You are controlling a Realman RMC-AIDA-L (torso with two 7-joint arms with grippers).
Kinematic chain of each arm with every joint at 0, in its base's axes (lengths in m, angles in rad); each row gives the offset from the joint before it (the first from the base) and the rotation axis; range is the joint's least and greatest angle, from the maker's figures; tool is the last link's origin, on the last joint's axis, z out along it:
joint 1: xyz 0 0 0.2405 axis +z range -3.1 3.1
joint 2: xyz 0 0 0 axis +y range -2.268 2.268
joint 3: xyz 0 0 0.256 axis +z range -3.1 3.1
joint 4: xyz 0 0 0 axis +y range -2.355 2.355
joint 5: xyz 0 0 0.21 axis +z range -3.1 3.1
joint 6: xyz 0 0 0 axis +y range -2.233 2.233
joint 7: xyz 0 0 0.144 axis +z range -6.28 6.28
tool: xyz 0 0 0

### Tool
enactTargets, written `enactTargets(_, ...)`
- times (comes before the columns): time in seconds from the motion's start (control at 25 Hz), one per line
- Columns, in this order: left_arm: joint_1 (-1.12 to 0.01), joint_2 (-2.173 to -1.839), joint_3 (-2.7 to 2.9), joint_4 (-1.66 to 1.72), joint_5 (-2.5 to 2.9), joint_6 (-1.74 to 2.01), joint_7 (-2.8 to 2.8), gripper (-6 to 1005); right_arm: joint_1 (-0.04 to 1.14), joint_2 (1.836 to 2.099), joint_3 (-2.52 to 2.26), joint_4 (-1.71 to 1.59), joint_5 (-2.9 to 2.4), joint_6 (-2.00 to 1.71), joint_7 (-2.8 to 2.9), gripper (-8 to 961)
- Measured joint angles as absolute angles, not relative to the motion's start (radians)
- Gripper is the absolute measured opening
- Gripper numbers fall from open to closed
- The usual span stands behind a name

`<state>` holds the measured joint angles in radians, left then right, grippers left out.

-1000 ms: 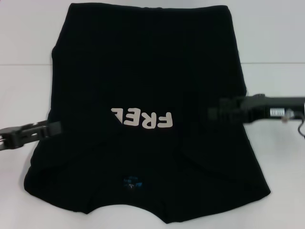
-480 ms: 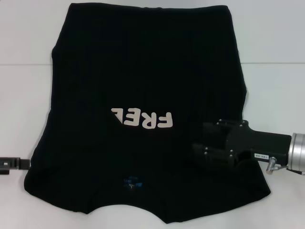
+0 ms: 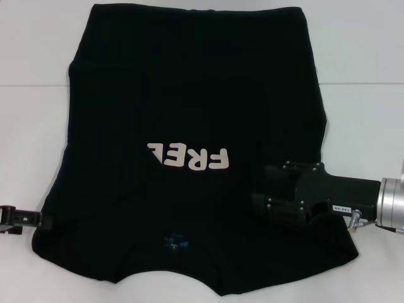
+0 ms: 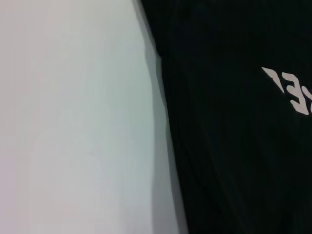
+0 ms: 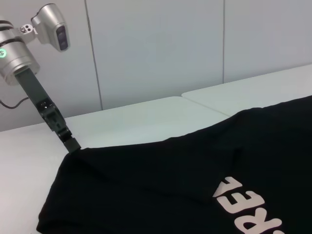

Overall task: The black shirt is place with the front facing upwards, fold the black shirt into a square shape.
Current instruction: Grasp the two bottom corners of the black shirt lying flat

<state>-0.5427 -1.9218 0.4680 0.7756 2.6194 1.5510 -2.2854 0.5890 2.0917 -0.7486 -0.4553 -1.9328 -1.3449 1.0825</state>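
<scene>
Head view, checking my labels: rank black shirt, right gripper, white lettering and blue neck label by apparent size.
1. black shirt
2. right gripper, nearer the camera, so inflated
3. white lettering
4. blue neck label

Matt black cloth shirt (image 3: 189, 95), smooth white table (image 3: 360, 50)

Bare table (image 3: 366, 57) around the black shirt (image 3: 189, 95), both flanks.

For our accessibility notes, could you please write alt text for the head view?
A black shirt with white lettering lies flat on a white table. The right gripper is over its right side; the left gripper is at its left edge.
</scene>
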Motion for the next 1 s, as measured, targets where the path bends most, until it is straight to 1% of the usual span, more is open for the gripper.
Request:
enactTargets(0.64,-0.556,-1.954,0.558,0.796,2.657,1.507,-2.318,895,0.582,2.094,-0.749,-0.450,-1.929,-1.358,1.087,694)
enactTargets(0.8,-0.552,-1.970,0.588,0.825,2.667,1.495,-2.311,822,0.580,2.094,-0.746,-0.449,-1.927,-1.368,1.097,693)
enactTargets(1.0,-0.549,-1.980,0.604,0.837,2.671,1.488,-2.299,731,0.575,2.092,-0.744,-0.450,-1.929,-1.370,1.116,693)
